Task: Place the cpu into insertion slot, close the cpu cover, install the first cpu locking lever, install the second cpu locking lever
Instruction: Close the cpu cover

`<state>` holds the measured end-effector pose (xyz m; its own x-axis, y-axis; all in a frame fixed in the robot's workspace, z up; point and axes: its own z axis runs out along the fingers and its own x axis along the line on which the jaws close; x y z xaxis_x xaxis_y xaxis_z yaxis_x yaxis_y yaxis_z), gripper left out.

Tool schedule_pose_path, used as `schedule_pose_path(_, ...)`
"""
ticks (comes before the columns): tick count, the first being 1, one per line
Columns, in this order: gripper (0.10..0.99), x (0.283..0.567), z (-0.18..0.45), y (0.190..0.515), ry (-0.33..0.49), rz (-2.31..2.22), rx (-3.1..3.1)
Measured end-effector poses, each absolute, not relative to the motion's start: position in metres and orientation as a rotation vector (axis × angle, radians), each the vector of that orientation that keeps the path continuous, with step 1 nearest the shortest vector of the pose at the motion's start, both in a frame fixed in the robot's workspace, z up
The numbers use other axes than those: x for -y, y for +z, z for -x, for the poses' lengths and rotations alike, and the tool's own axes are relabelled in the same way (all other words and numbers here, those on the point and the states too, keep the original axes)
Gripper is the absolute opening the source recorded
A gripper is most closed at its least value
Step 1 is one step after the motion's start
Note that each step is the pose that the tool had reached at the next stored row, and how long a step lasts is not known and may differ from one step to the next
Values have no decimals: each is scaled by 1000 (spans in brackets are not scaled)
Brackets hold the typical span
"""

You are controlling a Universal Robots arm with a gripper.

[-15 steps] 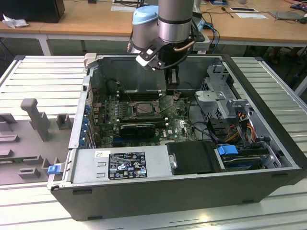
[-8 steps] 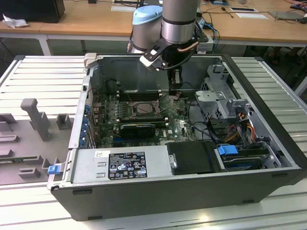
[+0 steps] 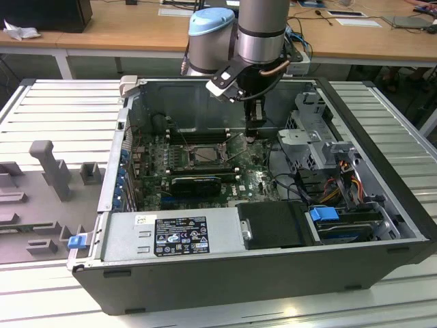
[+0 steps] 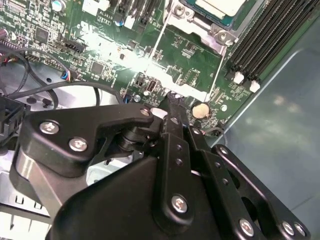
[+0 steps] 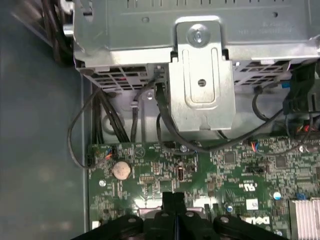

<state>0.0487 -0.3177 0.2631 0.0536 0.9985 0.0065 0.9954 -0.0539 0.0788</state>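
Observation:
In the exterior view my gripper hangs inside the open computer case, low over the green motherboard. It is just to the exterior view's right of the insertion slot. Its black fingers are pressed together with nothing seen between them, and they also show in the first wrist view. In the second wrist view the pale cpu lies in the insertion slot, whose shiny metal rim borders it. I cannot tell whether the cpu cover is down or how the levers stand.
A metal drive cage with a bracket and black cables stands close beyond the fingertips. A coin battery and memory slots sit nearby. The long black card lies in front of the slot, the power supply nearer still.

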Motion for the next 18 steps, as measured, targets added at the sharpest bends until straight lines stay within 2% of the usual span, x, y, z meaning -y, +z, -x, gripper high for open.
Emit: schedule_pose_path(18, 106, 318, -64, 249, 91, -2241, -2124)
